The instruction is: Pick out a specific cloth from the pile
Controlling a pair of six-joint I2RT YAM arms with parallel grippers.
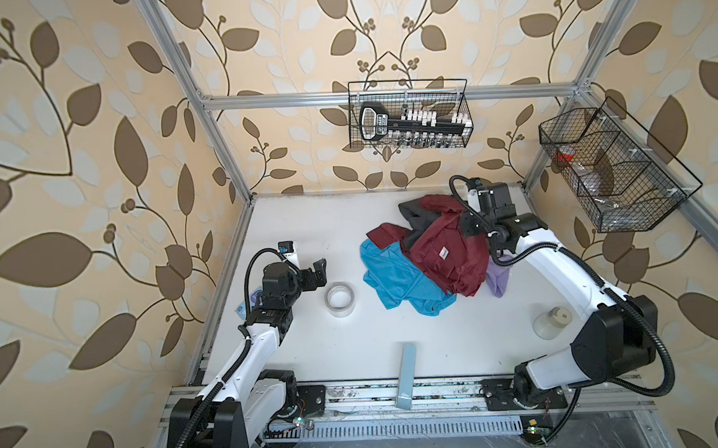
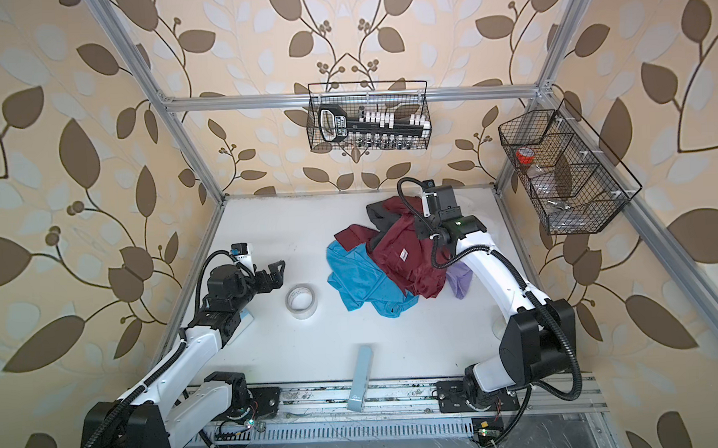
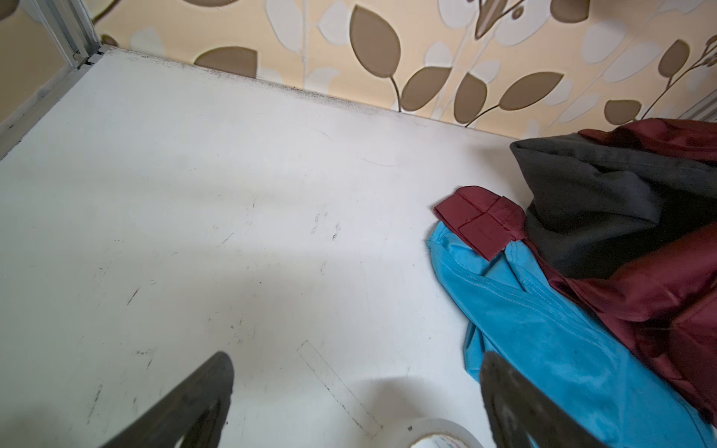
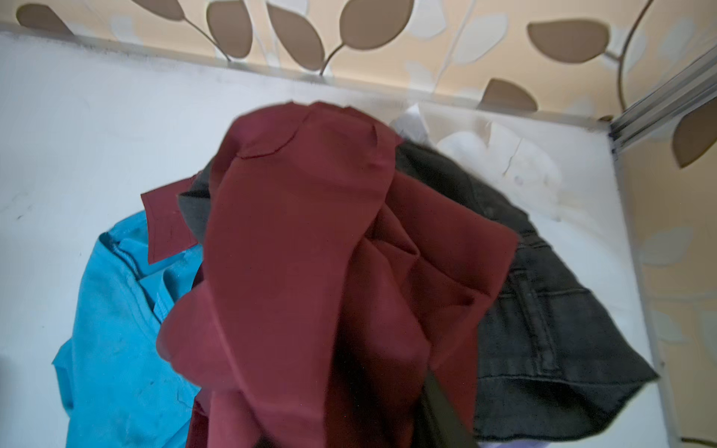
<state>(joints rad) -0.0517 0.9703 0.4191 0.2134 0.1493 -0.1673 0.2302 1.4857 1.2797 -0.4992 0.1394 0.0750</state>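
The cloth (image 4: 310,252) lies bunched against the right hand (image 1: 469,226).

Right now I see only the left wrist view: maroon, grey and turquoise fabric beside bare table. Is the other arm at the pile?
Observer: Yes; in both top views the right pincer is over the maroon cloth, on its right side.
Operator: Gripping it?
Observer: Cannot tell; in the right wrist view maroon folds hide all but one finger.
Operator: Anything else in the pile?
Observer: A lilac garment shows at its right edge, under the right arm.
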